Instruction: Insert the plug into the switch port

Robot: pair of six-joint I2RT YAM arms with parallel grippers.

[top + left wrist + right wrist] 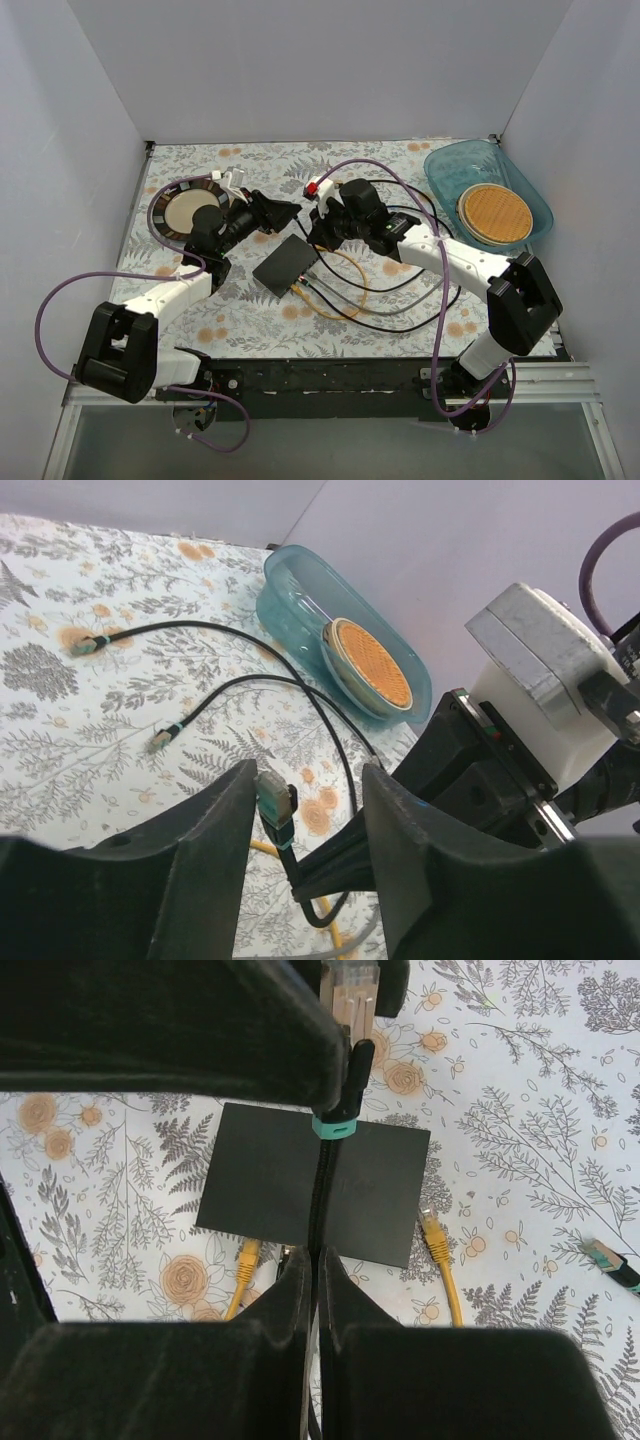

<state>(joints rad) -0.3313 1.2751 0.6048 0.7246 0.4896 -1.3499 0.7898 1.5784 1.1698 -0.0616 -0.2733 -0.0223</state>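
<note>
The switch is a flat matte-black box in the middle of the floral mat; it also shows in the right wrist view. My right gripper is shut on a black cable just below its teal boot. It holds the cable's clear plug up above the switch. My left gripper is open around that plug, which rests against its left finger. In the top view both grippers, left and right, meet just beyond the switch.
A yellow plug sits at the switch's near edge, and another yellow plug lies loose beside it. Loose black cables trail over the mat. A blue tub with a woven disc stands at back right, and a round dark-rimmed plate at back left.
</note>
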